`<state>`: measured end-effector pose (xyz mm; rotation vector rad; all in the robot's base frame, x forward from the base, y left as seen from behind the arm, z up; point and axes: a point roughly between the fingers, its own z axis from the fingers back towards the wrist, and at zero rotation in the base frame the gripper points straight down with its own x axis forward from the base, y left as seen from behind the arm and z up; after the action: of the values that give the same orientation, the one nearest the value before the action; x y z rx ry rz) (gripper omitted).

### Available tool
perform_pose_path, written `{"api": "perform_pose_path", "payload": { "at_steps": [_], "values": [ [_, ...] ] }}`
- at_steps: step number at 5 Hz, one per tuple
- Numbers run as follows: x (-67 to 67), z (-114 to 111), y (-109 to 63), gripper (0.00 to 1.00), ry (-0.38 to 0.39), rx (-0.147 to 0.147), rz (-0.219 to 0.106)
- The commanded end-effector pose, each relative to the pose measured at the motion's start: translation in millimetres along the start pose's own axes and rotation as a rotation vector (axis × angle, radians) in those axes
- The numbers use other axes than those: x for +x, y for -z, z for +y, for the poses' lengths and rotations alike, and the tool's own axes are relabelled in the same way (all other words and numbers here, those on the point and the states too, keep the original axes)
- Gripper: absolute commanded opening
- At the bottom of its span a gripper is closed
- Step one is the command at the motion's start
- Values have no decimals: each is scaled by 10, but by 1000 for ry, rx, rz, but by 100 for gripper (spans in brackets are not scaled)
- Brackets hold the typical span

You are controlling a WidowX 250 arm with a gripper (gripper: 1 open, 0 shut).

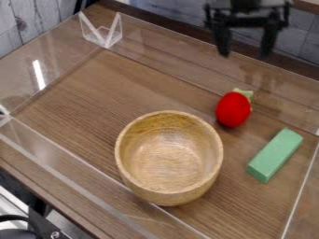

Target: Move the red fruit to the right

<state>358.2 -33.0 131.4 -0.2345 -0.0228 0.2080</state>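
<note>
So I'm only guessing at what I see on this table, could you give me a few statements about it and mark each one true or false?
1. The red fruit lies inside the wooden bowl. False: it sits on the table to the right of the bowl, outside it.
2. The gripper hangs open above the fruit, holding nothing. True.
3. The green block is touching the fruit. False: there is bare table between them.
4. The wooden bowl is empty. True.
5. The fruit has a small leafy top. True.
</note>
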Motion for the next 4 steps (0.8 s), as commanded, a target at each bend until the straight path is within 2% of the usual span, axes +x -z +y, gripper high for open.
{"api": "perform_pose_path", "payload": {
  "at_steps": [1, 2, 3, 4],
  "values": [
    [8, 115, -452, 100, 51, -33, -111],
    [-194, 129, -273, 0, 136, -32, -80],
    [-314, 199, -285, 100, 191, -47, -80],
    [-352, 172, -288, 100, 234, -59, -82]
  ]
}}
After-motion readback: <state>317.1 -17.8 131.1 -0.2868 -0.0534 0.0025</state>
